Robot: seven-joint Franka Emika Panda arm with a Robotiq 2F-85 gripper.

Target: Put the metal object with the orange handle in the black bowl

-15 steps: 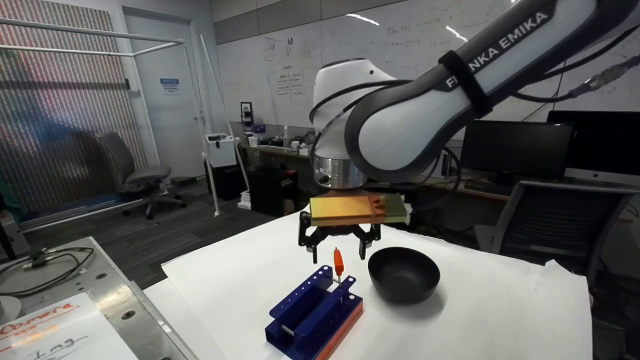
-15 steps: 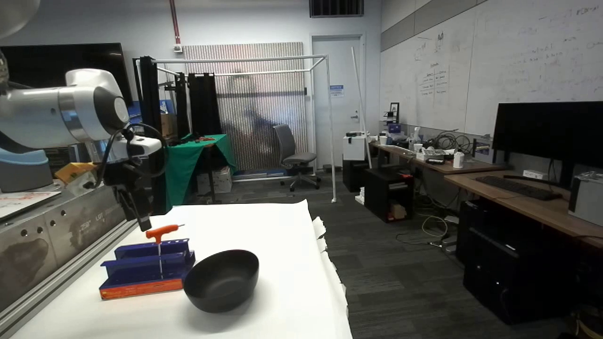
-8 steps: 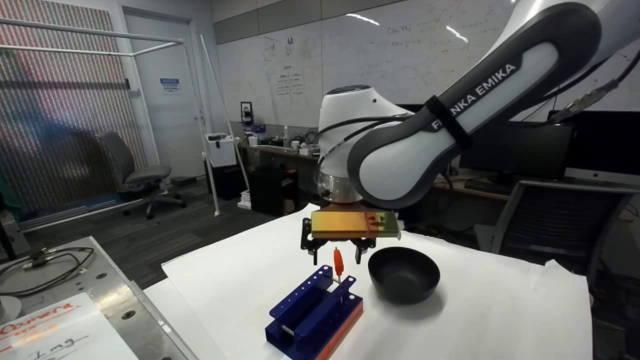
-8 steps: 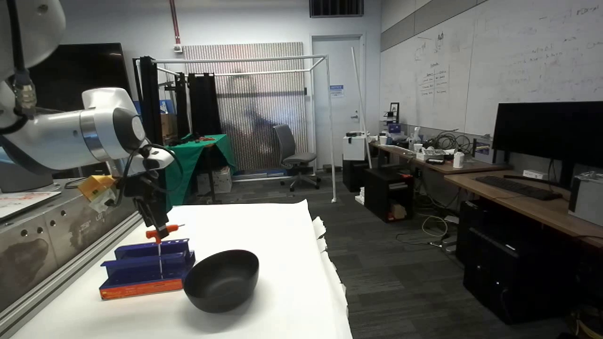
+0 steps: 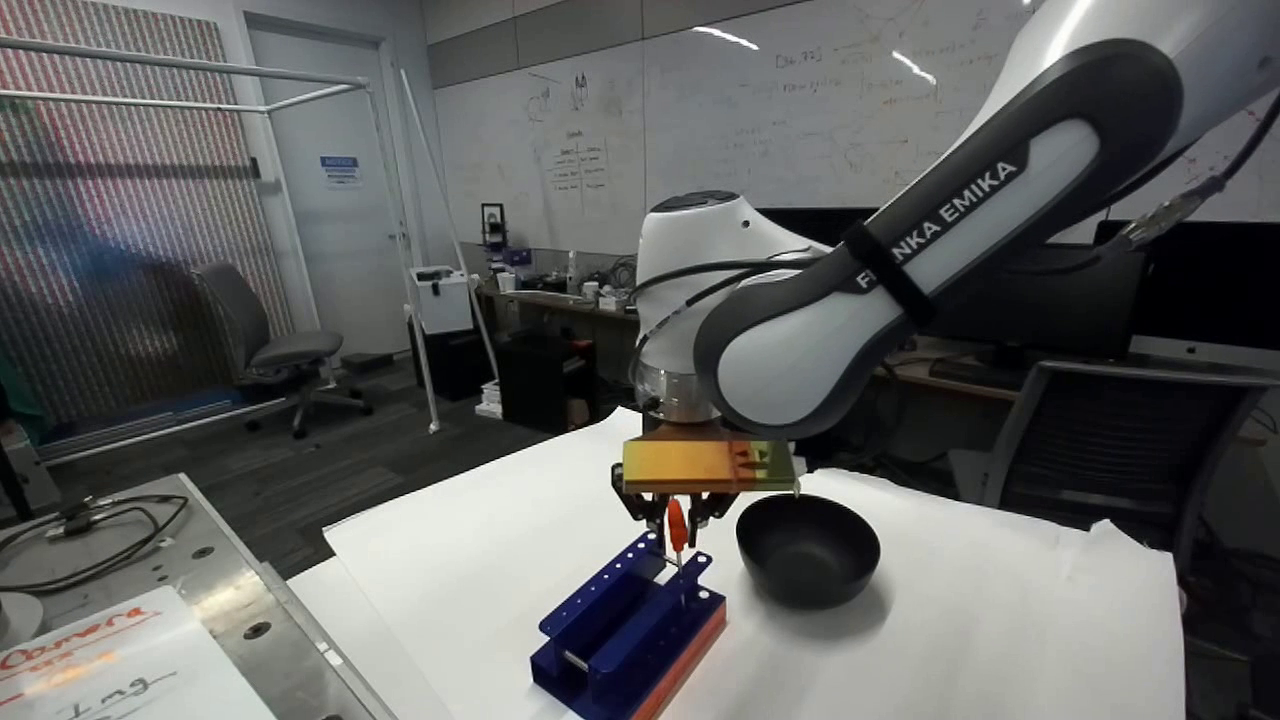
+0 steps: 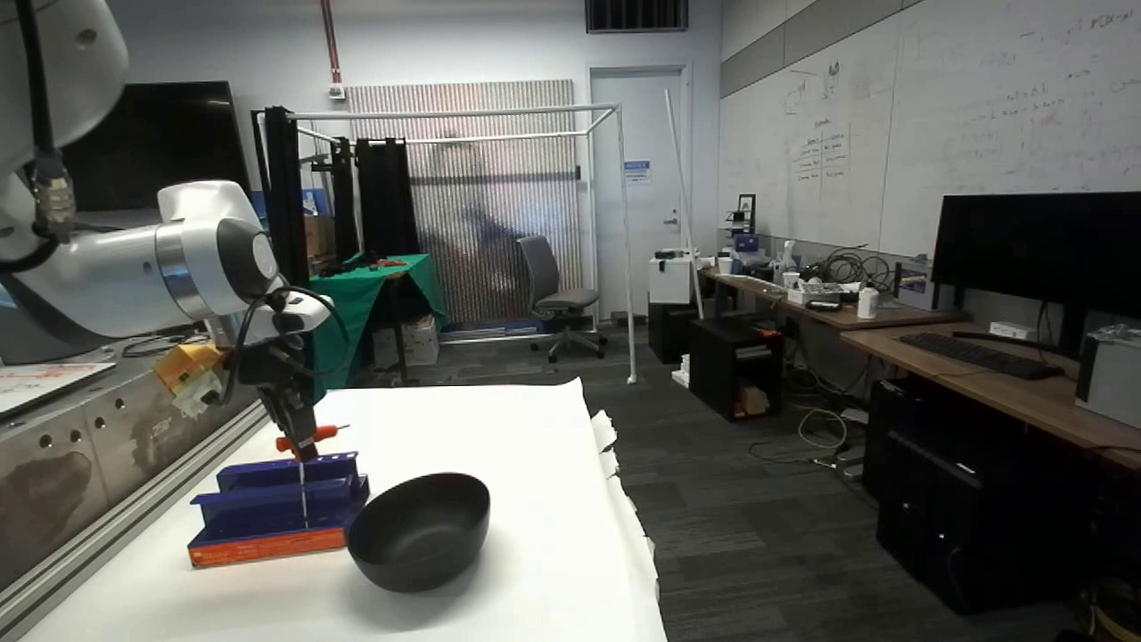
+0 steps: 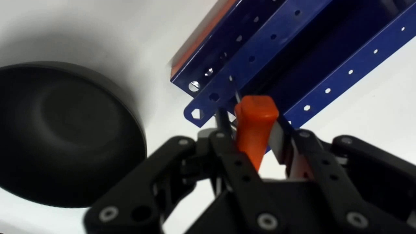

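From a wider spread, the black two-finger hand (image 5: pixel 677 543) now narrows around the orange-handled metal tool (image 7: pixel 255 128) in the perforated blue rack (image 5: pixel 650 618), presumably preparing transfer to the round black bowl (image 5: pixel 808 552), though pinching cannot be confirmed.

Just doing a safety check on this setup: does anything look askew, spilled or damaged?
The white table covering's edge looks odd: ragged and crumpled rather than straight in an exterior view. I see no spill, and the black bowl shows no damage.
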